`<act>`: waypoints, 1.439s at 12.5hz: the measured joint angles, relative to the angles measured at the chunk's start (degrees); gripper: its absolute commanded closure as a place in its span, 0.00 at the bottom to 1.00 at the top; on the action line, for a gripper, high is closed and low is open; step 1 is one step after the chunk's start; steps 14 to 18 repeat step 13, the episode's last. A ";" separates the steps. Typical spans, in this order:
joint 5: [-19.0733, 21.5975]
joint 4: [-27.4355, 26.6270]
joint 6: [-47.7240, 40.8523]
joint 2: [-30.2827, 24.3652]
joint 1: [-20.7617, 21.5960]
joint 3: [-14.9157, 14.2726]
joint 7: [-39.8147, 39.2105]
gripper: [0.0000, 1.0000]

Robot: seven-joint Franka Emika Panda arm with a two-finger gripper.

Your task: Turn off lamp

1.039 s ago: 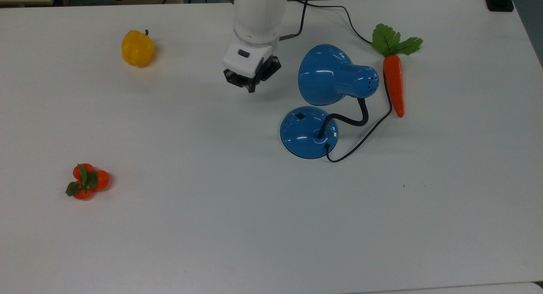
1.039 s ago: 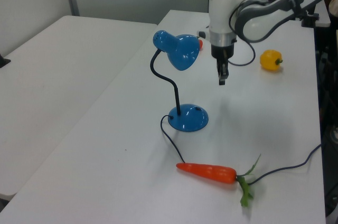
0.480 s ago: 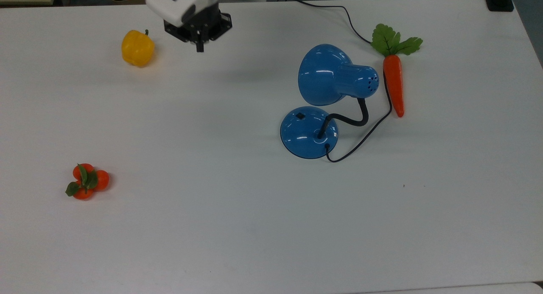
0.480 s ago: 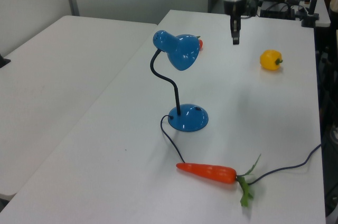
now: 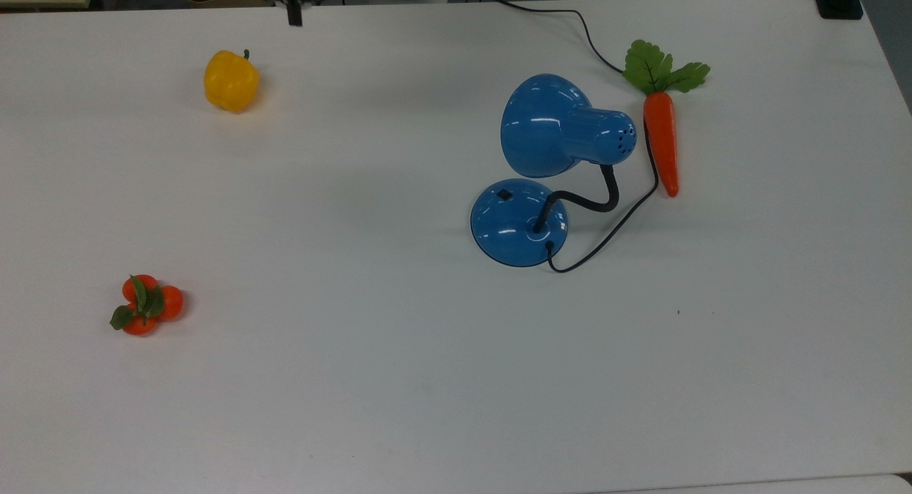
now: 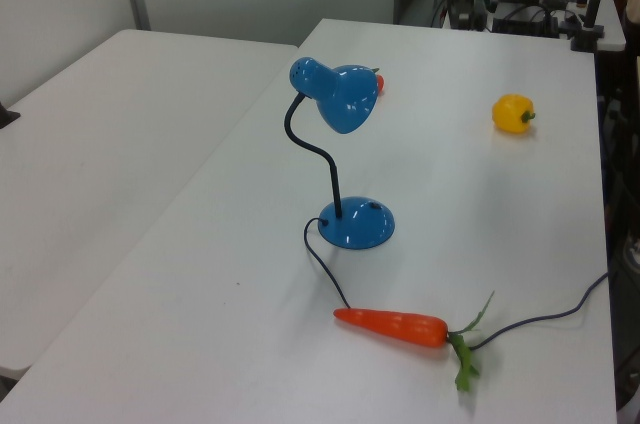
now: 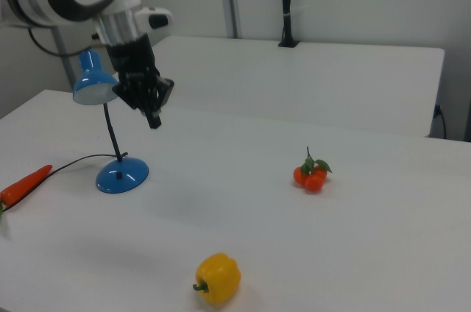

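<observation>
The blue lamp stands on the white table, its dome shade hanging over the round base. A small black switch sits on the base's upper left in the top view. A black gooseneck and cord run off the base. My gripper is at the top view's upper edge, far left of the lamp and beyond the table's far side. In the right view the gripper hangs high in the air in front of the lamp's shade and base, shut on nothing.
A toy carrot lies just right of the lamp in the top view, beside the cord. A yellow pepper rests at the upper left. A cluster of small tomatoes lies at the lower left.
The gripper has risen and pulled back from beside the lamp's shade toward the top view's upper left edge. The lamp, the carrot and the fruit have not moved.
</observation>
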 measured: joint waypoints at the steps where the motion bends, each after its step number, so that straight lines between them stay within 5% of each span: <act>1: 0.96 2.13 -1.24 -0.06 0.02 -0.81 1.35 0.68; 2: 1.48 3.03 -1.84 -0.10 0.42 -1.62 1.74 0.54; 3: 1.80 3.65 -2.51 -0.20 1.45 -2.81 1.96 0.29; 5: 1.91 4.11 -3.15 -0.87 5.06 -6.25 2.74 0.17; 6: 1.91 4.12 -3.31 -1.12 6.52 -7.66 2.78 0.00; 9: 1.92 4.16 -4.87 -1.99 10.54 -11.50 2.83 0.00; 18: 1.95 4.17 -5.47 -2.62 10.87 -12.65 2.83 0.00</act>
